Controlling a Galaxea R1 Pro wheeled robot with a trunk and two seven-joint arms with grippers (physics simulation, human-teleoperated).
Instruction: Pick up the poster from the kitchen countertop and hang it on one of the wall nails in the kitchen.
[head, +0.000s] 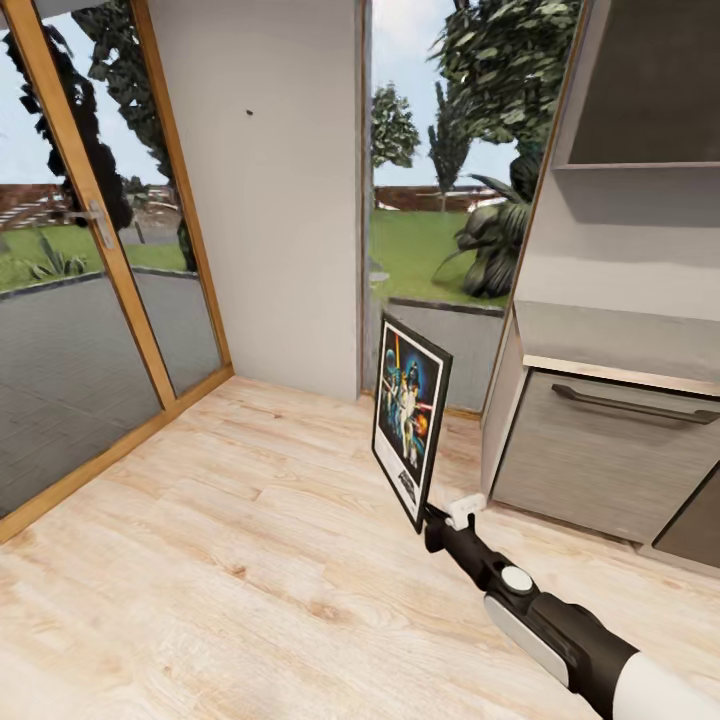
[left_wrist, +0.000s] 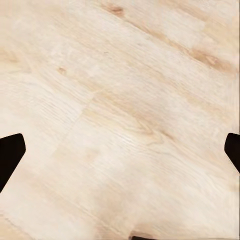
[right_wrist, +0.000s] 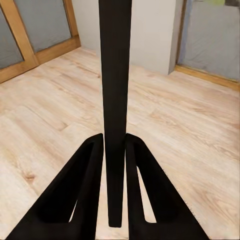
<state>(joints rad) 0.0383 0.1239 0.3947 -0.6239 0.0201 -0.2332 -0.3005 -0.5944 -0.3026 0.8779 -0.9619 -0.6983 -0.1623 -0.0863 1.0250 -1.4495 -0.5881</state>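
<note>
Your right pincer (head: 432, 520) is closed tight on the poster (head: 410, 418), holding it up over the floor (head: 200, 560), so it is off the counter (head: 620, 372) but must go on the wall nail (head: 249, 112).

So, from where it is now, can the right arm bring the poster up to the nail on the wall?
Probably not yet. The right tool grips the poster low over the floor, and the nail sits high on the grey wall further ahead. Nothing blocks the way; the robot likely needs to move closer and raise the arm.
</note>
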